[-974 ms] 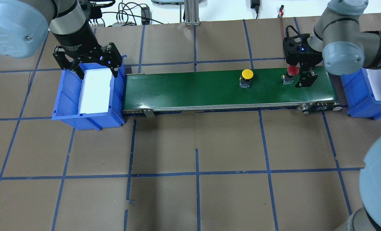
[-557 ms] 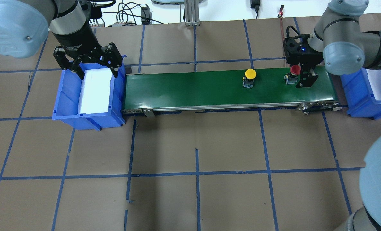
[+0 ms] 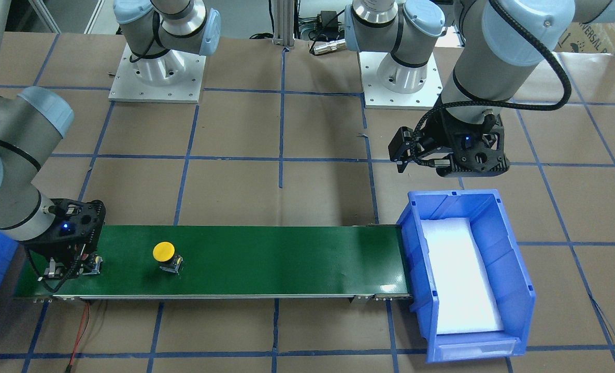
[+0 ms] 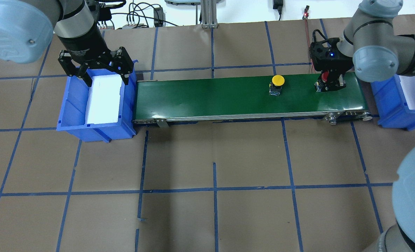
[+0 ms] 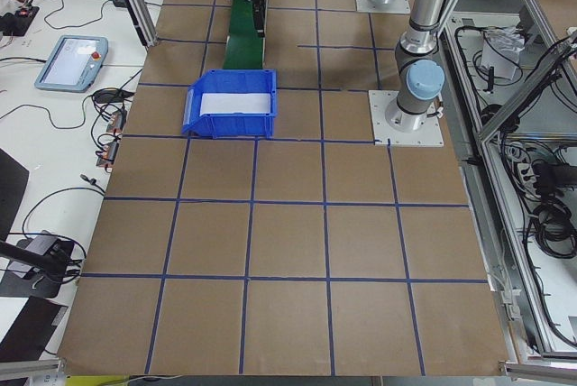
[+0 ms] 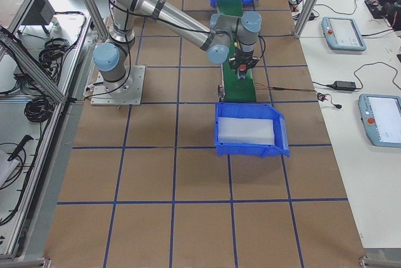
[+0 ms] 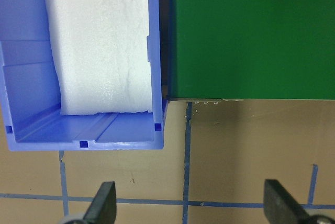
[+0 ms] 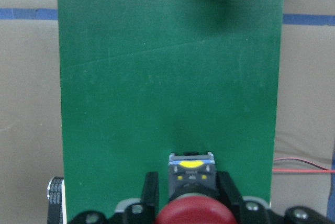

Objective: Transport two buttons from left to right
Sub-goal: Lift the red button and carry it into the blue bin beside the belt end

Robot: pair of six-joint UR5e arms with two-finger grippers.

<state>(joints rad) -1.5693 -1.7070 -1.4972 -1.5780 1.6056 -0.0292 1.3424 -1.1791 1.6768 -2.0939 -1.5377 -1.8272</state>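
Seen from behind the robot, both buttons are already out of the left bin (image 4: 72, 115), which is showing nothing but its white foam liner, and both are sitting on the green belt (image 4: 210, 98) towards its 3 o'clock end. The red button (image 8: 191, 174) is standing upright at that end, and the right gripper (image 4: 329, 85) is straddling it. In the wrist view the jaws are closing in on either side of the grey body under the red cap, but they are not clamped on it yet. It is not off the belt yet. The yellow button (image 4: 276, 83) is waiting alone at the red one's 9 o'clock, well apart from it and untouched.

The left gripper (image 4: 107, 81) is hovering over the 12 o'clock end of the left bin with its jaws spread wide and carrying nothing, so its share seems finished.

I'd call the job a bit past halfway. Neither button is in the right bin (image 4: 389, 112), sitting on the tabletop just past the belt's 3 o'clock end. The red one is needing a lift and drop there, then the yellow.
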